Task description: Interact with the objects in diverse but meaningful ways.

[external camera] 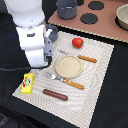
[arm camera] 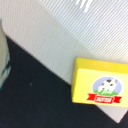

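My gripper (external camera: 38,65) hangs over the near-left part of the striped mat (external camera: 100,75), pointing down. The arm's white body hides its fingers, and none show in the wrist view. Just below it in the exterior view lies the yellow box (external camera: 27,83), flat on the mat's left corner. The wrist view shows the same yellow box (arm camera: 100,87) with its cow label, apart from the gripper. A brown sausage (external camera: 55,94) lies near the mat's front edge. The red tomato (external camera: 77,42) sits at the mat's far side. The grey saucepan (external camera: 66,8) stands on the toy stove. The fish is partly in view at the wrist view's left edge.
A round tan plate (external camera: 68,67) sits mid-mat with a wooden-handled fork (external camera: 64,80) in front of it and a knife (external camera: 81,57) behind. The brown stove top (external camera: 105,22) has black burners, and a pale bowl (external camera: 122,17) is at the exterior view's right. Dark tabletop surrounds the mat.
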